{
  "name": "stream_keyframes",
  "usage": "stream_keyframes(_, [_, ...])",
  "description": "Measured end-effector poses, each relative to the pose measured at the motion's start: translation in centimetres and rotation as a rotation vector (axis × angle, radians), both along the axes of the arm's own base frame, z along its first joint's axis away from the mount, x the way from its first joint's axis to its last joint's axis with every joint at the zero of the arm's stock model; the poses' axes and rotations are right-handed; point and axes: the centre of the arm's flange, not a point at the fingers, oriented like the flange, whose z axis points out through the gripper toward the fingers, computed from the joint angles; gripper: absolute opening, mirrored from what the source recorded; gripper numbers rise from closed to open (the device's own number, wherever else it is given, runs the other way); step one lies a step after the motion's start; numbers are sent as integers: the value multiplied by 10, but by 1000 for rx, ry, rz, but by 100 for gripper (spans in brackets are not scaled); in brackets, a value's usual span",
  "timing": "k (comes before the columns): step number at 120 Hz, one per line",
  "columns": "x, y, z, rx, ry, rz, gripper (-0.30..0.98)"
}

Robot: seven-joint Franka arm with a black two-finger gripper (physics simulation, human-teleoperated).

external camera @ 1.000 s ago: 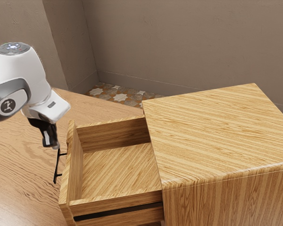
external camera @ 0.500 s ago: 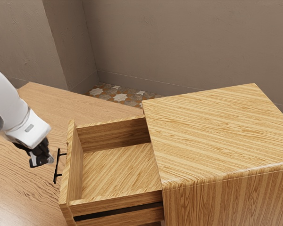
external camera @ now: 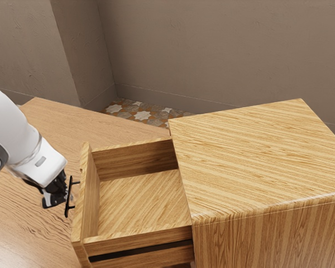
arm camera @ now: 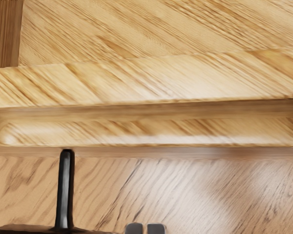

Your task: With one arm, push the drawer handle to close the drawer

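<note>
"Drawer [external camera: 89, 195] status?"

"Pulled out of cabinet [external camera: 257, 162], front panel facing the arm [external camera: 14, 134]. Handle [external camera: 68, 205] on that front, standing off on short posts, long bar across. Not closed."

"Gripper [arm camera: 145, 228]?"

"Fingertips drawn together, thin gap, nothing clamped. Right by the handle, outer side. Contact? Can't tell."

"Why together?"

"Push job, no grasp needed. Paired tips make one blunt pusher, my read. Wrist view has them near the bar, past one post, so probably lined up inboard of the handle's end."

"Why that side?"

"Handle side is where force sends the drawer back in. Arm leans down and in over table [external camera: 17, 223], hand tilted; likely to bring the tips to handle height. Next: steady shove toward cabinet, kept level."

"Risk?"

"Tips slipping off the bar or poking past it onto the front panel. Off-centre push might skew the drawer."

"Brands, labels?"

"Small grey plate [external camera: 40, 162] on the hand's white housing, no legible writing. None readable on drawer or cabinet. Log it blank."
</note>
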Motion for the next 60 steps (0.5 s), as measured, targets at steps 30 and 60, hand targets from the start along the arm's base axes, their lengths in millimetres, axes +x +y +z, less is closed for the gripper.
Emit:
stream_keyframes(30, [-8, -23, 4, 22, -31, -23, -10])
stream_keyframes(60, [0, -33, 4, 17, -32, -16, -10])
